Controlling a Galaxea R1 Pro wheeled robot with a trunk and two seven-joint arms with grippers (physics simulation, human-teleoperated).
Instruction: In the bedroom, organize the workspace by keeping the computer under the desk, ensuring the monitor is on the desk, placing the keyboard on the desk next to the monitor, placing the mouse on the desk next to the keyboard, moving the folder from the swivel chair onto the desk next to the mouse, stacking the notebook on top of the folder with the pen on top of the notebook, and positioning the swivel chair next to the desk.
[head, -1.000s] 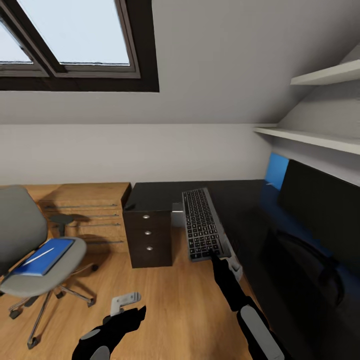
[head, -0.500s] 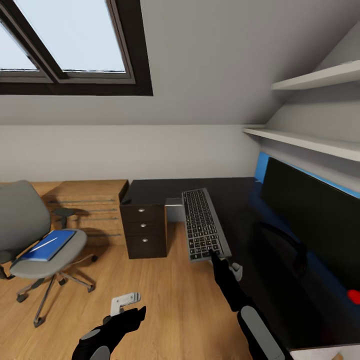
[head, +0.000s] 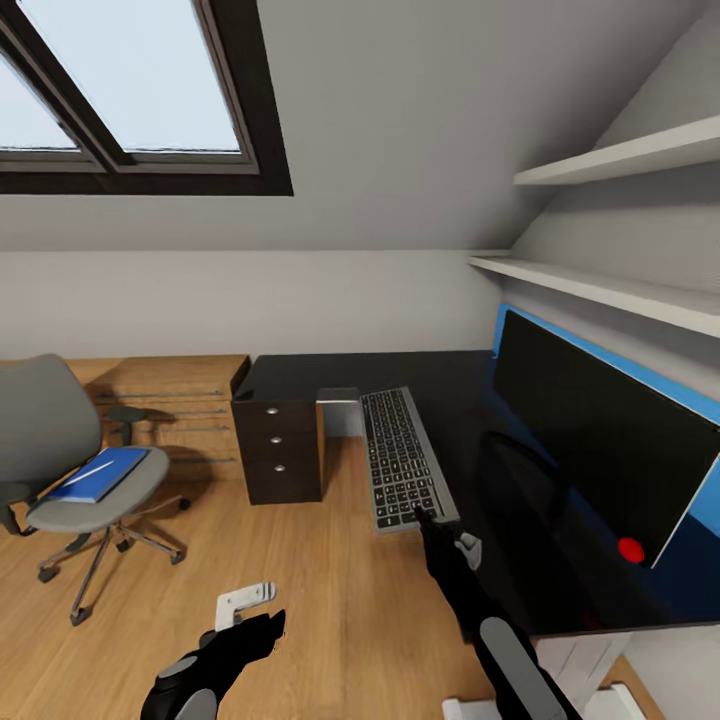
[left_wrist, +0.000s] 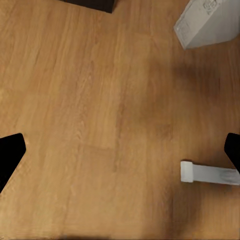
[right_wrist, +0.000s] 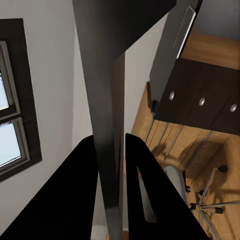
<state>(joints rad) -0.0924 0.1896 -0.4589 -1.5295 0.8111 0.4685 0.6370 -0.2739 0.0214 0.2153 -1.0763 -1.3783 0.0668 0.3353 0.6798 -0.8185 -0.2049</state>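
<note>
My right gripper (head: 424, 516) is shut on the near end of the keyboard (head: 398, 458), which hangs level along the inner edge of the black desk (head: 460, 385). In the right wrist view the keyboard (right_wrist: 107, 75) runs edge-on between the gripper's (right_wrist: 113, 150) black fingers. The monitor (head: 590, 430) stands on the desk at the right. At the left the swivel chair (head: 45, 440) carries the blue folder (head: 105, 476) with a thin white pen (head: 88, 474) lying on it. The grey computer (head: 338, 410) stands under the desk beside the drawers (head: 278, 450). My left gripper (head: 250, 630) hangs open over the floor (left_wrist: 100, 100).
A wooden dresser (head: 170, 395) lines the back wall behind the chair. White shelves (head: 600, 290) hang above the monitor, and a roof window (head: 120, 90) is at the upper left. A red round spot (head: 630, 548) sits by the monitor's near lower corner.
The whole head view has shifted, so more of the monitor and desk shows. The keyboard stays in my right gripper and both arms keep their pose.
</note>
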